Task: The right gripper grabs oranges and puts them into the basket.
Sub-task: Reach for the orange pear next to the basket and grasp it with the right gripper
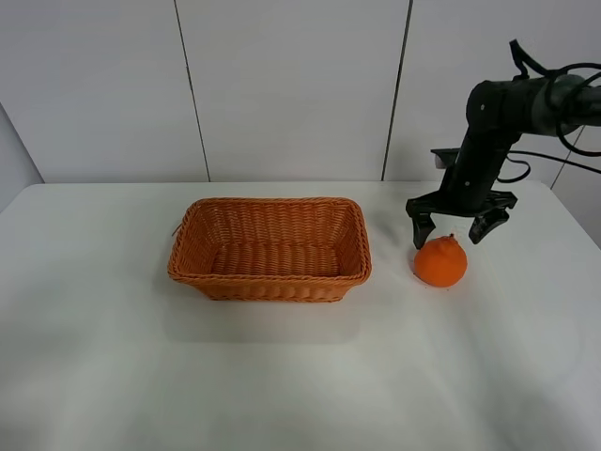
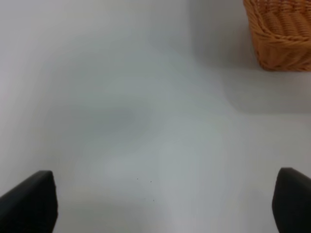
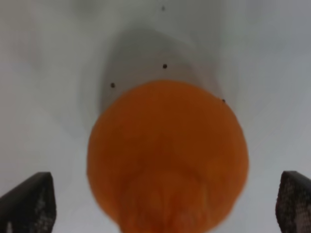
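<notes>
Front of the white table (image 1: 282, 395) bare. The left gripper (image 2: 160, 201) hangs over bare surface like it, fingers spread wide with nothing between them, one corner of the basket (image 1: 268, 278) off to the side in its wrist view; judged parked clear of the work.

Mid-table: the basket, woven, rectangular, nothing inside, mouth up to receive. The orange (image 1: 440, 261) sits on the table just beside the basket's end nearer the right arm, apart from it, knob upward.

Directly over the fruit: the right gripper (image 1: 453, 231), claw pointing down, fingers splayed to either side of the knob and holding nothing. The right wrist view has the orange centred between the two fingertips, so the spread looks set to clear the fruit's width.

Judged step: lowering to grasp; lift and carry across to the basket not yet done.

Behind: pale wall panels (image 1: 282, 85).
</notes>
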Motion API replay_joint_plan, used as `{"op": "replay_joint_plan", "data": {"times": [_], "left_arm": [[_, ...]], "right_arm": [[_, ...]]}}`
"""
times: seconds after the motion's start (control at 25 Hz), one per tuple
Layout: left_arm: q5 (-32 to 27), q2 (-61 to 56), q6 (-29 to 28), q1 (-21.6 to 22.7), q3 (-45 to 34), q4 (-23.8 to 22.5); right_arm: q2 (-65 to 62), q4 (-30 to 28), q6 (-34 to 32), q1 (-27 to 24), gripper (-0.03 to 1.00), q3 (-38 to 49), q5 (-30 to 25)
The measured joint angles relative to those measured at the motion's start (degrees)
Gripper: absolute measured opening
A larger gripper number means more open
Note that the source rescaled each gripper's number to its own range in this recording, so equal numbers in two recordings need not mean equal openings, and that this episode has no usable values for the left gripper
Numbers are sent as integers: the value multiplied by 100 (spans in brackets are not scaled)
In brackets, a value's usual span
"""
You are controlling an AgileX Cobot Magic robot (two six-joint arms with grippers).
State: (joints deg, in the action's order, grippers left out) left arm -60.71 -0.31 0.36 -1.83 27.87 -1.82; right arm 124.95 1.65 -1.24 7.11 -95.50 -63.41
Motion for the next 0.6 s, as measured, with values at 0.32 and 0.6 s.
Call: {"op": "replay_joint_plan", "data": {"times": [0.32, 0.6], "left_arm": [[0, 0, 0, 0, 0, 0], [0, 0, 0, 0, 0, 0]], "right_arm": [[515, -38, 0, 0, 100, 0, 209], [529, -66, 0, 0, 25, 0, 257]]}}
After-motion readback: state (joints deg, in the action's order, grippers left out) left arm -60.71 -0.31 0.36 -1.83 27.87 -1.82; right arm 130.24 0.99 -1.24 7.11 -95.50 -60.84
